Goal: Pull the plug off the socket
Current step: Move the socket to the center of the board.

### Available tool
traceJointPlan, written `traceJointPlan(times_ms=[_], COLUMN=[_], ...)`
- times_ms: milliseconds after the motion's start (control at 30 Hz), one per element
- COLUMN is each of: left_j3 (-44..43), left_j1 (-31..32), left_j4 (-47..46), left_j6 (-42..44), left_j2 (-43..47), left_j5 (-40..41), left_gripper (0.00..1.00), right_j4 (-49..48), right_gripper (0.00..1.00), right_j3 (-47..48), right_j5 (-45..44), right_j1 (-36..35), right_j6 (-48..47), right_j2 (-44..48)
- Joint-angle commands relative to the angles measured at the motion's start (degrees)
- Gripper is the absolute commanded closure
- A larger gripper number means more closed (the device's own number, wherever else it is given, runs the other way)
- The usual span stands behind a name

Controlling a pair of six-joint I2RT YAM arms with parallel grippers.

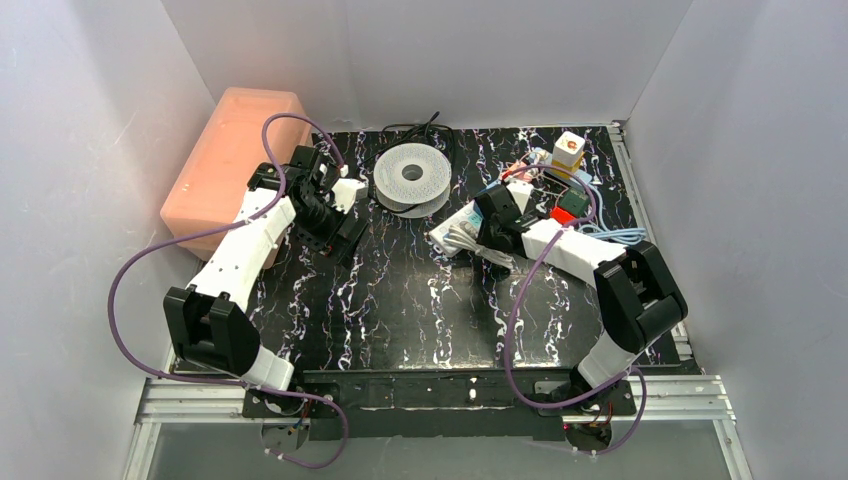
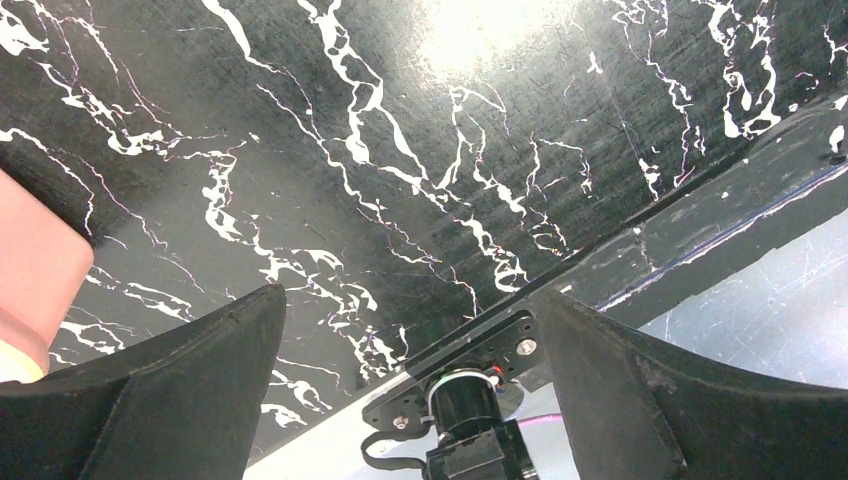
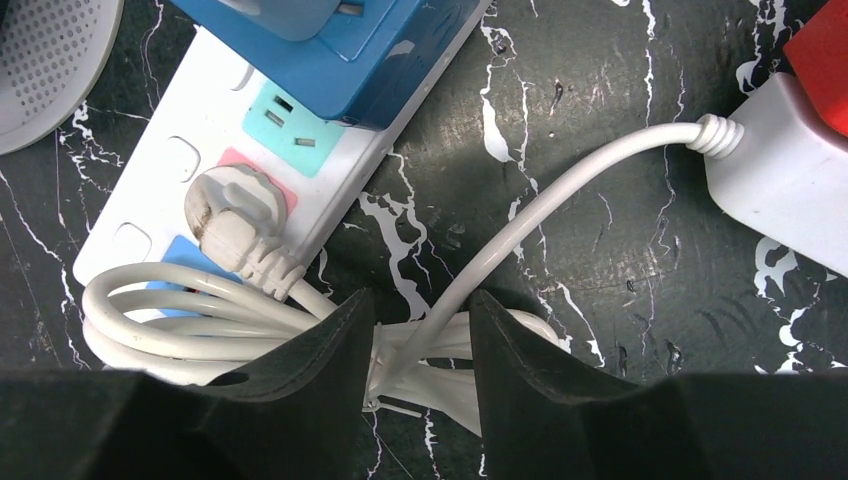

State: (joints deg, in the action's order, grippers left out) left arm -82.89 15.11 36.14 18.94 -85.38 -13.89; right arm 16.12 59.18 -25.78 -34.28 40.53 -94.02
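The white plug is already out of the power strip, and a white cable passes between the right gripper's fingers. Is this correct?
Not quite. The white plug is not out: the right wrist view shows it seated in the pink socket of the power strip. A white cable does pass between the right gripper's fingers.

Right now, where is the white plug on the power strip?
The white plug sits left of centre in the right wrist view, seated in the pink socket of the power strip, below the blue adapter, just beyond the right tool.
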Motion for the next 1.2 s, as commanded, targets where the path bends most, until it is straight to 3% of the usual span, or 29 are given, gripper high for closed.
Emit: traceJointPlan(times_ms=[0, 233, 567, 1067, 1167], left_j3=[1.07, 1.70, 0.97, 1.66, 1.45], left_j1=[-0.19, -0.22, -0.18, -0.26, -0.24], left_j4=[6.77, 6.89, 7.52, 6.97, 7.12], left_j6=[1.41, 1.98, 2.94, 2.66, 3.44], left_j2=[1.84, 2.23, 2.17, 1.03, 0.64], left_j5=[-1.60, -1.67, -1.84, -2.23, -2.14], left_gripper=[0.02, 0.02, 0.02, 0.02, 0.02], right_j4=[-1.17, -1.16, -0.74, 2.15, 4.56], right_gripper=[0.50, 0.55, 0.98, 0.99, 0.99], right_j3=[1.22, 1.46, 4.55, 16.42, 20.04], right_j5=[1.49, -0.25, 2.35, 3.81, 3.61], right_j1=[-1.31, -0.85, -4.19, -25.35, -27.03], right_j6=[2.09, 2.53, 2.73, -3.38, -5.43], right_j2=[0.49, 0.80, -2.70, -8.96, -11.07])
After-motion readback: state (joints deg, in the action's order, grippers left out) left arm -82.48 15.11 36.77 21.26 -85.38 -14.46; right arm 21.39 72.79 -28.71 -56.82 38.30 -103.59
